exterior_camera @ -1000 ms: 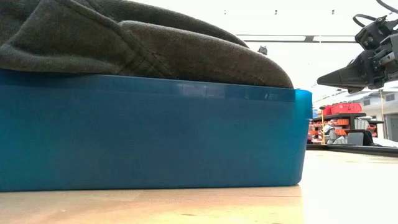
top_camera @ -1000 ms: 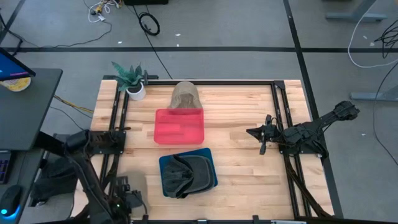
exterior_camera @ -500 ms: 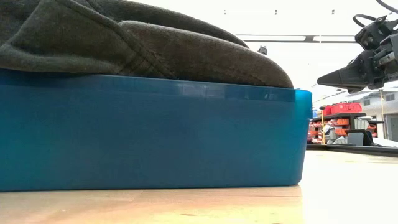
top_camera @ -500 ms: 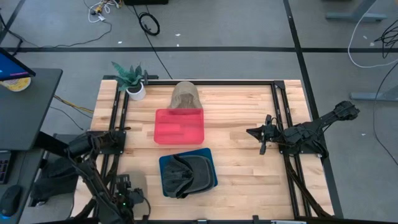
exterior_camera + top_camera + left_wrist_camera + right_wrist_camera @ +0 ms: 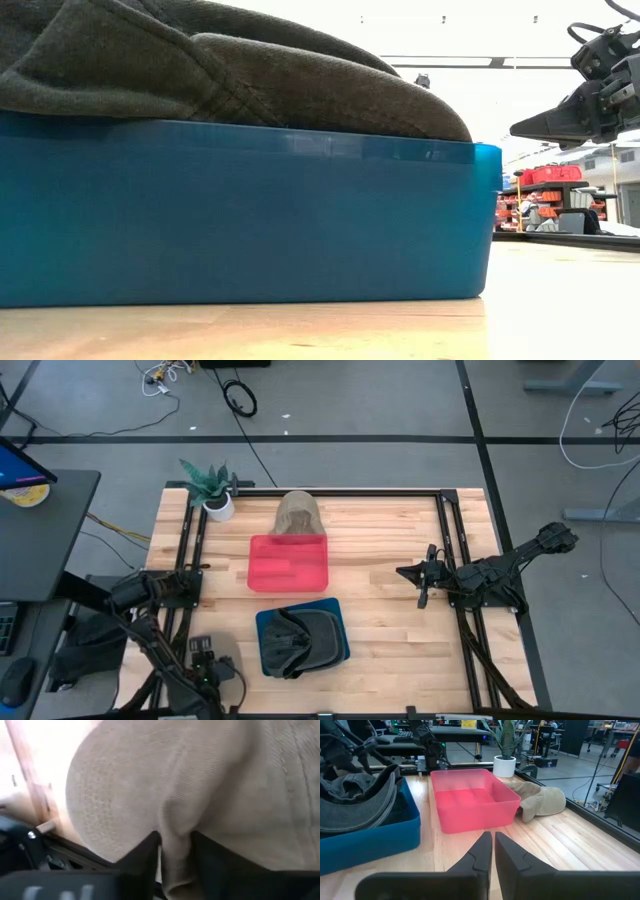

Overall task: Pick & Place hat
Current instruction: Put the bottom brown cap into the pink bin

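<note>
A beige hat (image 5: 226,658) lies at the table's near left corner and fills the left wrist view (image 5: 190,780). My left gripper (image 5: 205,658) is closing on it (image 5: 175,865). A dark grey hat (image 5: 298,640) lies in the blue bin (image 5: 335,610) and bulges over the bin's rim in the low view (image 5: 250,80). A second beige hat (image 5: 297,513) lies on the table against the far wall of the pink bin (image 5: 290,563). My right gripper (image 5: 421,574) hangs shut above the table's right part (image 5: 520,127), touching nothing. My left gripper is closing on a raised fold of the beige hat's cloth (image 5: 175,837) between its two fingers (image 5: 142,857). The cloth bulges up past the fingers. Whether the hat rests on the table or is lifted does not show.
The pink bin (image 5: 475,800) stands at mid-table, the blue bin (image 5: 370,845) just nearer. A potted plant (image 5: 212,488) stands at the far left corner. Black frame rails (image 5: 450,550) run along the table's sides. Bare wood (image 5: 385,620) lies between the bins and my right arm.
My left arm has shifted at the near left corner. Its gripper has moved a little away from the near edge, toward the beige hat. My right arm and the bins have kept still.
</note>
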### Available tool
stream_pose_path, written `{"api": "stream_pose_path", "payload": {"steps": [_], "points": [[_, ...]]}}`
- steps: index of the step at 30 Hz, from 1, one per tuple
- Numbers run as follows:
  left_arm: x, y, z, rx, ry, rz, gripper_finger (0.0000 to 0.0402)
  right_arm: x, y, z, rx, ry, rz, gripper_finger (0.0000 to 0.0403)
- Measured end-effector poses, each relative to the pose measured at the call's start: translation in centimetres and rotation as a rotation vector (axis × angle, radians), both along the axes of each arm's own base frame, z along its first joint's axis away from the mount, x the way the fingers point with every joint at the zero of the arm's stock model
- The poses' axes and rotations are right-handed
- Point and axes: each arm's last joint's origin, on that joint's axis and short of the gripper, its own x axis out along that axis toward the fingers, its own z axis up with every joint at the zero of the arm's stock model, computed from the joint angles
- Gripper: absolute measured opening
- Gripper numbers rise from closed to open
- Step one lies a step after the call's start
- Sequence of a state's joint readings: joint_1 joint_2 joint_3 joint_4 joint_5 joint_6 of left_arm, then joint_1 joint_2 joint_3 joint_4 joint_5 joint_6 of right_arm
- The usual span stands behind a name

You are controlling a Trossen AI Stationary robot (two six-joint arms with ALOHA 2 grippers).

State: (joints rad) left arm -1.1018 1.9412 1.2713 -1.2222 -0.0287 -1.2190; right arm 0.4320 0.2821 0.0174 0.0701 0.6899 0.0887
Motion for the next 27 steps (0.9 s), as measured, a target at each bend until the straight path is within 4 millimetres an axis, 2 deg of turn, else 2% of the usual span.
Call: {"api": "stream_pose_path", "payload": {"steps": [3, 5, 11, 17, 21, 27], "points": [[0.2, 0.3, 0.1, 0.017, 0.014, 0.016, 0.0039, 0.0, 0.0, 0.0, 0.000, 0.000, 0.000, 0.0025], [0.4, 0.5, 0.1, 0.027, 0.025, 0.028, 0.0016, 0.0, 0.0, 0.0, 0.000, 0.000, 0.000, 0.0025], [0.6, 1.0, 0.6, 0.050, 0.092, -0.003, 0.0007, 0.0, 0.0, 0.0, 0.000, 0.000, 0.000, 0.0025], [0.8, 0.6, 2.4, 0.098, 0.095, -0.113, 0.0006, 0.0, 0.0, 0.0, 0.000, 0.000, 0.000, 0.0025], [0.7, 0.7, 3.9, 0.144, 0.150, -0.220, 0.0005, 0.0, 0.0, 0.0, 0.000, 0.000, 0.000, 0.0025], [1.0, 0.9, 5.3, 0.154, 0.127, -0.386, 0.0005, 0.0, 0.0, 0.0, 0.000, -0.001, 0.000, 0.0025]]}}
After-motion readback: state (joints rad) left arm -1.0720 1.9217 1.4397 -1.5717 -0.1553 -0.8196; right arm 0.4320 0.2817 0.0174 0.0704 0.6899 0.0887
